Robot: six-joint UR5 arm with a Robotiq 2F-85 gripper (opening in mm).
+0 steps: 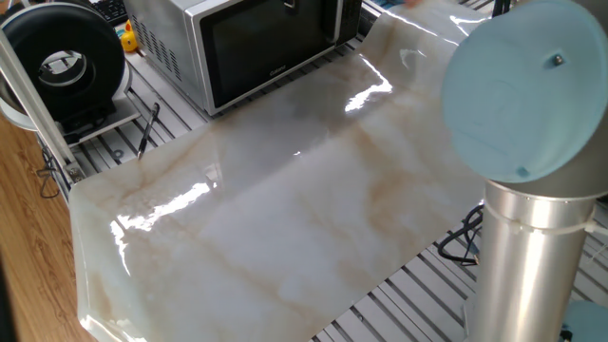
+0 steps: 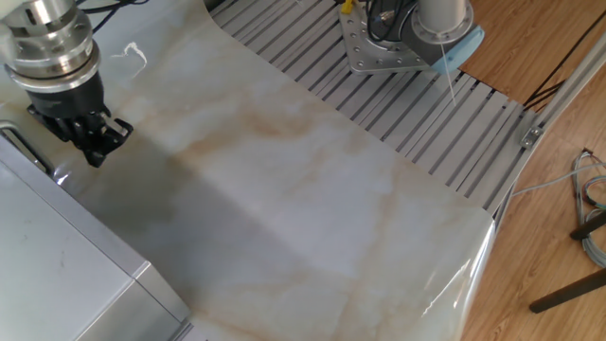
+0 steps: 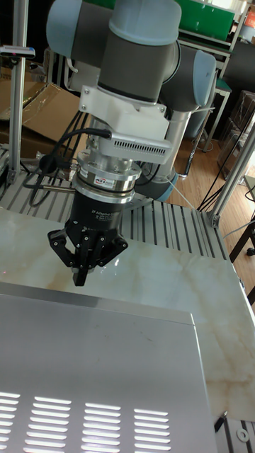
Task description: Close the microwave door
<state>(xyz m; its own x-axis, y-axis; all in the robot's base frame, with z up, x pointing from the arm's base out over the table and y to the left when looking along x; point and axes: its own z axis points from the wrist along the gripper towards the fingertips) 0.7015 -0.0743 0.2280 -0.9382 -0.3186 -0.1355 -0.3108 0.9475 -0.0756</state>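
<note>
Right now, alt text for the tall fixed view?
The UR5's black end effector, fingers together and pointing down, hangs over a marble-patterned tabletop just beyond the top edge of the microwave, whose silver vented casing fills the lower frame. The microwave door is out of sight here.

From the tall fixed view, the microwave (image 3: 99,368) below the gripper (image 3: 81,278) shows only its top, cut by the lower edge; the microwave door is hidden. In one fixed view the gripper is almost all out of frame, and the microwave's top is cut off.
</note>
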